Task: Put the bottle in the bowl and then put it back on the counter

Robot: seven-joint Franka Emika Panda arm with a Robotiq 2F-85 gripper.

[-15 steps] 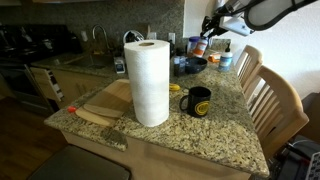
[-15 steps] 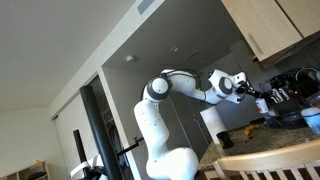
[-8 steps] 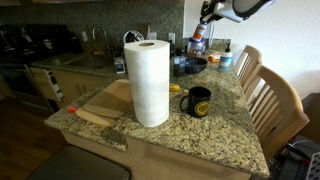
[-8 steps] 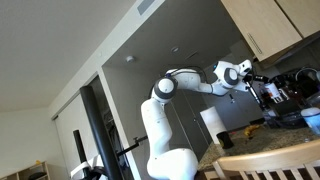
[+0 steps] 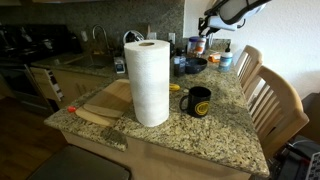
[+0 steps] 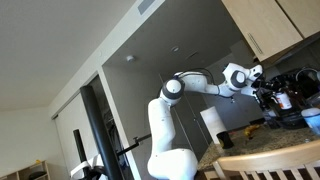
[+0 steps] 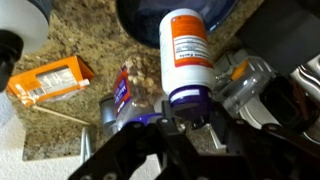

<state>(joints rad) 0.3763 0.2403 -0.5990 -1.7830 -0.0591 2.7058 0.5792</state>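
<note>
Gripper (image 7: 186,100) pinching the bottle (image 7: 188,45) at its dark cap end, a finger on each side, orange-labelled body sticking out toward the bowl (image 7: 140,25); bottle is off the surface, in the air at the bowl's rim. Looks mid-carry: neither resting in the bowl nor set on the counter (image 5: 215,135). Whether the bowl step is already done can't be told from here, so at least the put-down on the counter is left. Speckled granite counter, an orange packet (image 7: 50,80) lying near the bowl. In an exterior view a paper towel roll (image 5: 150,82) upright in the middle, black mug (image 5: 198,101) just beside it, wooden cutting board (image 5: 108,98) on its other side. Home kitchen, wooden chairs (image 5: 275,100) at the counter's edge, faucet (image 5: 97,38) behind
</note>
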